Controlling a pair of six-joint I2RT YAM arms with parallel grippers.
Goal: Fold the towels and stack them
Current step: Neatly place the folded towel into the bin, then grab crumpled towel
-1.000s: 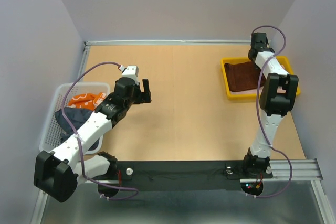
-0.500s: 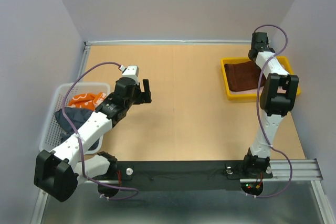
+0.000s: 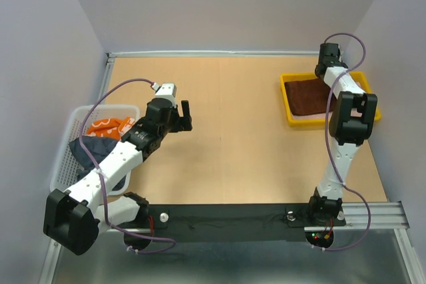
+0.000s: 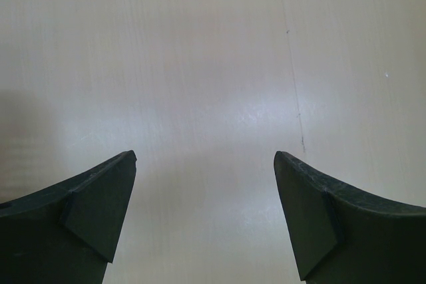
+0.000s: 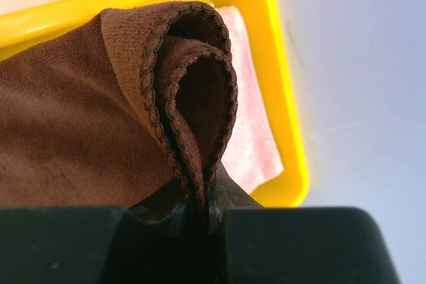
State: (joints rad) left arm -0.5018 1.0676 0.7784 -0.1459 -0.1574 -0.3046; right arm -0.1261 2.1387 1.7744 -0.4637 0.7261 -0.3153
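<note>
At far left on my overhead feed, the white mesh basket point(image 3: 64, 164) sits at the table's point(image 3: 233, 144) left edge, holding the orange towel with white pattern point(image 3: 106, 126) and, nearer the arm bases, the dark navy towel point(image 3: 90, 152). The left arm reaches over the basket, and the left gripper point(image 3: 187, 116) hangs above bare tabletop just right of it. On the left wrist feed, my two dark fingers point(image 4: 100, 197) stand wide apart with nothing but pale wood between them.

The middle of the table is plain board.

At right, near the table's far corner, the yellow tray point(image 3: 290, 116) carries the reddish-brown towel point(image 3: 307, 96), laid flat across most of its floor. The right arm stretches up from its base and bends down over the tray's far right side. The right gripper point(image 5: 200, 207) has its jaws nearly together, pinching the towel's scalloped hem. The pinched edge stands up from the tray as a doubled loop, while the rest of the cloth spreads leftward. A pale pink cloth point(image 5: 249, 144) lies under the brown one, against the tray's right wall
</note>
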